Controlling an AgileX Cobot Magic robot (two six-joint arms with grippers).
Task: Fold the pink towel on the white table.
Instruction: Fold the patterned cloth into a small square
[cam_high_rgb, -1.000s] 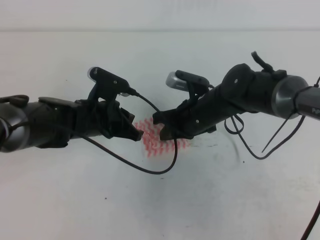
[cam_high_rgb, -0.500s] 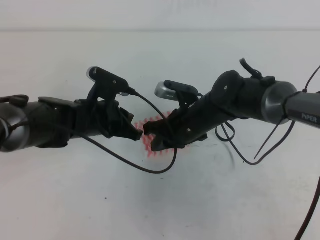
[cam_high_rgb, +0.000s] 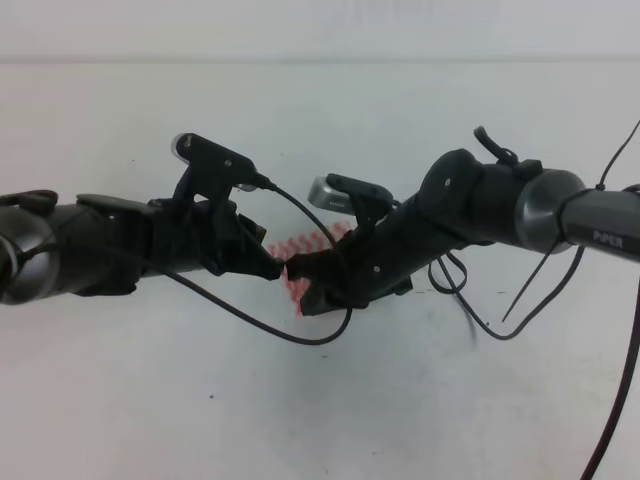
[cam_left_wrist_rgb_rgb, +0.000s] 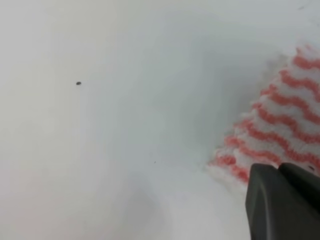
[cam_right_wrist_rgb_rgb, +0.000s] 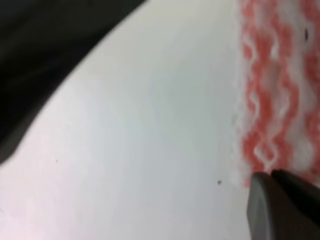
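Only small parts of the pink towel (cam_high_rgb: 303, 247) show on the white table (cam_high_rgb: 150, 400), between my two arms near the middle. My left gripper (cam_high_rgb: 276, 268) is at the towel's left edge. The right gripper (cam_high_rgb: 306, 292) has reached across to almost touch it. In the left wrist view the closed fingers (cam_left_wrist_rgb_rgb: 270, 200) are over the striped towel (cam_left_wrist_rgb_rgb: 287, 120) at its near edge. The right wrist view shows the same: closed fingers (cam_right_wrist_rgb_rgb: 265, 205) sit on the lower edge of the towel (cam_right_wrist_rgb_rgb: 272, 85). Most of the cloth is hidden under the arms.
Black cables (cam_high_rgb: 300, 335) loop down from both arms over the table; one more cable (cam_high_rgb: 480, 315) hangs below the right arm. The left arm's dark body (cam_right_wrist_rgb_rgb: 45, 55) fills the upper left of the right wrist view. Small dark specks (cam_left_wrist_rgb_rgb: 78, 83) dot the table.
My right gripper has moved left toward the left gripper, and far less of the towel now shows between the arms. The left arm has stayed in place.
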